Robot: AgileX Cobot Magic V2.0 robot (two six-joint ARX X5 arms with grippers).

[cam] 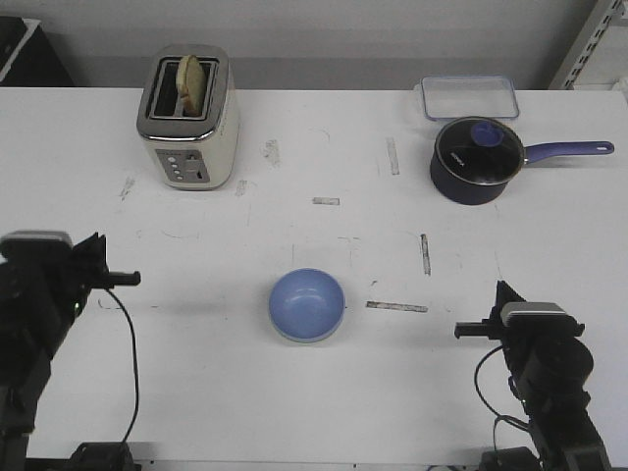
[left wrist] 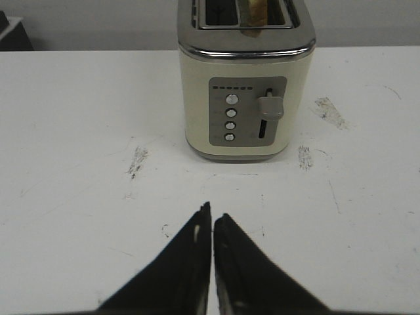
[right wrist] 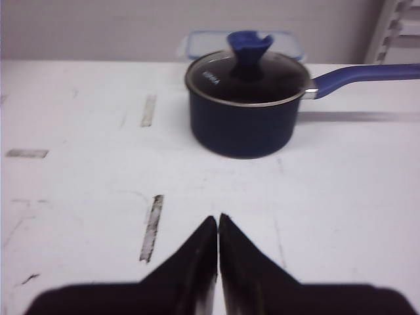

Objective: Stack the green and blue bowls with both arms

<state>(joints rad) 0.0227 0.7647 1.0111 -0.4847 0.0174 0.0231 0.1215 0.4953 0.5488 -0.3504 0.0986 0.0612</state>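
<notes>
One blue bowl (cam: 307, 305) sat mid-table, toaster (cam: 188, 120) and saucepan (cam: 478, 160) behind, both grippers (left wrist: 212, 220) (right wrist: 218, 223) closed, empty.

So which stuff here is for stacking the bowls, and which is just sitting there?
For the job: blue bowl, with a pale rim under it, maybe the green bowl; left tool; right tool.

Just lying about: toaster, saucepan, clear box.
</notes>
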